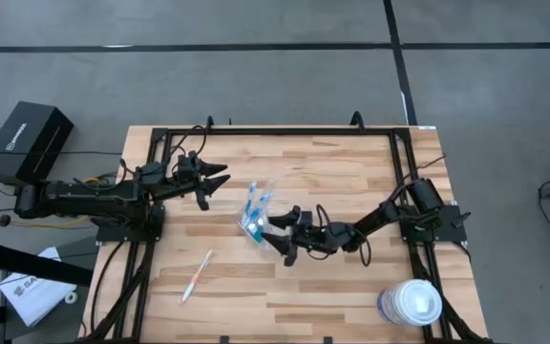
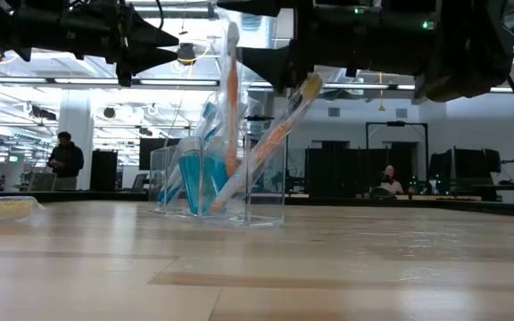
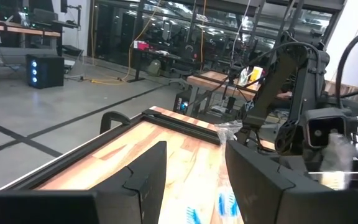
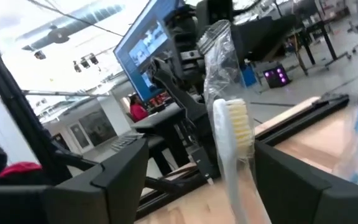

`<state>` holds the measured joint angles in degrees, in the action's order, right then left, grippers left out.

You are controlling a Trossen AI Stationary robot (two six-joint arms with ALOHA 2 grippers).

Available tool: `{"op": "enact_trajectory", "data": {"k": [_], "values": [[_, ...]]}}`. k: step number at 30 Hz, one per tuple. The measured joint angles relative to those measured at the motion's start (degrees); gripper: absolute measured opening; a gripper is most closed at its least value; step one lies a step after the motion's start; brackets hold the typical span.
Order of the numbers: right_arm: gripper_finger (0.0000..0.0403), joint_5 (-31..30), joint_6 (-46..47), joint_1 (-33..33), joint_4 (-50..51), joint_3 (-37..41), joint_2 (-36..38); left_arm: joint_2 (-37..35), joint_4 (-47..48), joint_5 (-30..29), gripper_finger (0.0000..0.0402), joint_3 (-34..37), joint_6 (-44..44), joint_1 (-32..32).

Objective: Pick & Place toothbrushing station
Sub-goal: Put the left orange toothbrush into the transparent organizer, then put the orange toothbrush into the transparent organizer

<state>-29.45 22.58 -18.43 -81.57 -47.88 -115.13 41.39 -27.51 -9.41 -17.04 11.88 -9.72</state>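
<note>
A small clear plastic cup [image 1: 256, 225] [image 2: 248, 192] stands on its base at the table's middle. Blue, white and orange toothbrushes lean in it. One white-and-orange toothbrush [image 2: 279, 134] slants out of the cup, and its wrapped bristle head [image 4: 234, 130] stands between the fingers of my right gripper [image 1: 279, 237] [image 4: 201, 146]. That gripper is open, just right of the cup, and the fingers stand clear of the head. My left gripper [image 1: 215, 185] [image 3: 196, 149] hovers open to the cup's far left, with nothing between its fingers. Another toothbrush [image 1: 196, 276] lies flat near the table's front left.
A big round white-lidded tub [image 1: 412, 304] stands at the table's near right corner. A black frame [image 1: 275, 131] runs along the table's edges. Bare wood lies in front of the cup and at the far right.
</note>
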Motion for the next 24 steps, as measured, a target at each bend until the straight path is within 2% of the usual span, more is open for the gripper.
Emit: {"op": "enact_trajectory", "data": {"k": [8, 13, 18, 24], "values": [[0.0264, 0.2, -2.9, -0.4, -0.1, 0.0, 0.0, 0.0, 0.0, 0.9, 0.0159, 0.0, 0.0, 0.0], [0.0264, 0.2, -6.9, -0.2, -3.4, 0.0, 0.0, 0.0, 0.0, 0.9, 0.0159, 0.0, 0.0, 0.0], [0.0264, 0.1, -0.3, -0.1, 4.7, 0.0, -0.4, 0.0, 0.1, 0.9, 0.0159, 0.0, -0.1, 0.0], [0.0264, 0.1, -4.7, -0.7, -2.8, 0.0, 0.1, 0.0, 0.1, 0.9, 0.0159, 0.0, -0.9, 0.0]]}}
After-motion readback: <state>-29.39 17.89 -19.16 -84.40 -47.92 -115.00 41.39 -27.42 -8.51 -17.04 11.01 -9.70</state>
